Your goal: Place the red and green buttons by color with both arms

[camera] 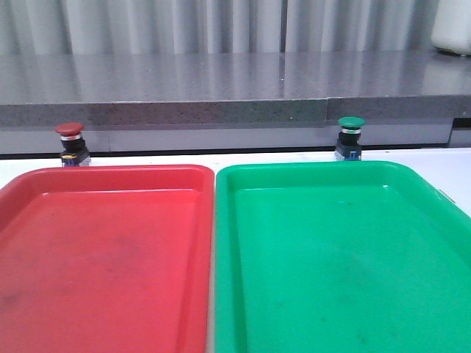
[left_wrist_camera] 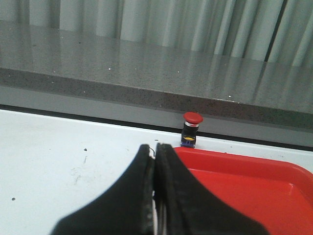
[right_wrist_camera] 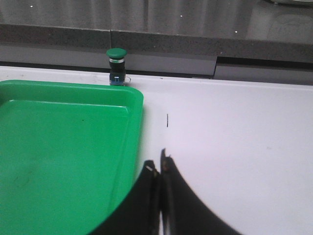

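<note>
The red button (camera: 71, 142) stands upright on the white table behind the far left corner of the red tray (camera: 103, 250). It also shows in the left wrist view (left_wrist_camera: 191, 128). The green button (camera: 349, 137) stands upright behind the green tray (camera: 346, 257); it also shows in the right wrist view (right_wrist_camera: 116, 66). My left gripper (left_wrist_camera: 154, 152) is shut and empty, well short of the red button. My right gripper (right_wrist_camera: 159, 164) is shut and empty beside the green tray's rim (right_wrist_camera: 137, 112). Neither arm shows in the front view.
A grey stone ledge (camera: 221, 110) runs along the back just behind both buttons. The two trays lie side by side, nearly touching. White table (right_wrist_camera: 234, 137) lies right of the green tray and left of the red tray (left_wrist_camera: 73, 152).
</note>
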